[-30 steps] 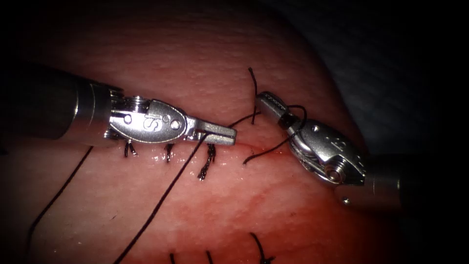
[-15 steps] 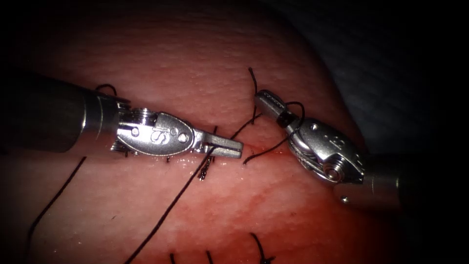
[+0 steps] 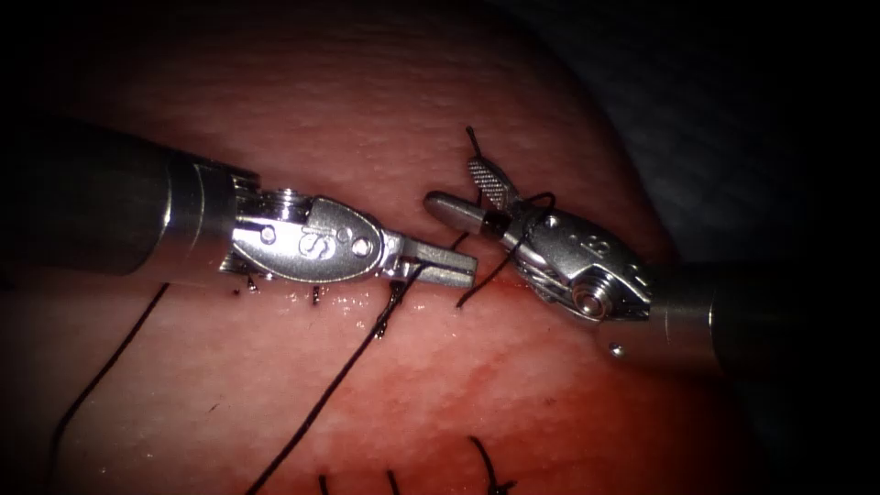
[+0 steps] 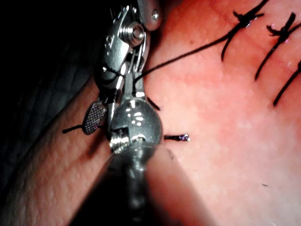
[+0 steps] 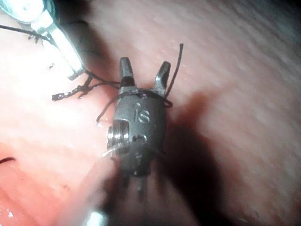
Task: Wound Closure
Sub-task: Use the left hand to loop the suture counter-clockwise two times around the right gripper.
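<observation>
Endoscope view: the thread is a dark strand that climbs from the lower edge across the tissue to your left tool. Its jaws are pressed together and pinch the strand near their base. From there the strand runs on to your right tool, where a loop of it lies wound round the tool just behind the jaw hinge. Those jaws are spread wide and hold nothing. Neither tool holds the needle. The strand from the loop enters the skin below the right tool, near the right end of the cut, where a little red fluid glistens. A short thin end stands up just beyond the upper jaw. Under and beside the left tool, finished stitches cross the cut towards its left end. In the right wrist view the right tool shows both jaws parted like a fork, with the loop across its neck and the left tool nearby. By my reading you are mid-knot, with the wrap laid and the open jaws ready for a tail. The next move calls for closing on the short end without letting the loop slide off, while the left tool keeps its grip.
</observation>
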`<state>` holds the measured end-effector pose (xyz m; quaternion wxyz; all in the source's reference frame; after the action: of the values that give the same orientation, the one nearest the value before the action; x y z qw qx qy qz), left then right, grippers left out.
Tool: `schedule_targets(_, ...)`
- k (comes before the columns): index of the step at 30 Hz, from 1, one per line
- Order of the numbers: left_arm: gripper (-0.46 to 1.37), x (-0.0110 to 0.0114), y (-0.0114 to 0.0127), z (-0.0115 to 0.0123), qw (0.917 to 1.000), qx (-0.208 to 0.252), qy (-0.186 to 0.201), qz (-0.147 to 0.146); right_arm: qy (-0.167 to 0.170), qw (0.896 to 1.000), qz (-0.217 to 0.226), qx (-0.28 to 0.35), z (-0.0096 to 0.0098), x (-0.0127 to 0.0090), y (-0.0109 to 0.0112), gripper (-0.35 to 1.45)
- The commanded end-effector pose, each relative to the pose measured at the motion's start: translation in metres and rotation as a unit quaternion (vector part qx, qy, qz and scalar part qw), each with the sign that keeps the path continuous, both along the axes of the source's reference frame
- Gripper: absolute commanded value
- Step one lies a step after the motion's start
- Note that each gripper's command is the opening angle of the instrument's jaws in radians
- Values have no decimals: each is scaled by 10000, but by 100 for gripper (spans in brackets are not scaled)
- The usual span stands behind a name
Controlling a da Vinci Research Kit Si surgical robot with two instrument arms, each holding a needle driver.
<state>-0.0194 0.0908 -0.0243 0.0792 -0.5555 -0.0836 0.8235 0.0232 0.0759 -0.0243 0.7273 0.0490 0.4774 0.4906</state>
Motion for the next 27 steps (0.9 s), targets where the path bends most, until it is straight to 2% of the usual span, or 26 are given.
schedule_targets(1,-35,0,3,-3,10000,41,-26,75,25,9999,-133,47,1,2,-1,60)
schedule_targets(4,-35,1,13,-9,9999,75,-74,109,233,9987,-439,97,4,8,-6,56)
schedule_targets(12,-35,1,30,-10,9992,145,-274,235,647,9935,-927,110,1,13,-11,48)
schedule_targets(16,-35,1,43,-3,9976,260,-542,354,1042,9876,-1177,8,-4,14,-14,30)
schedule_targets(23,-35,1,59,12,9943,450,-850,452,1593,9768,-1424,-153,-11,16,-21,24)
schedule_targets(27,-35,-4,68,22,9899,582,-1167,560,1960,9654,-1710,-198,-13,17,-24,24)
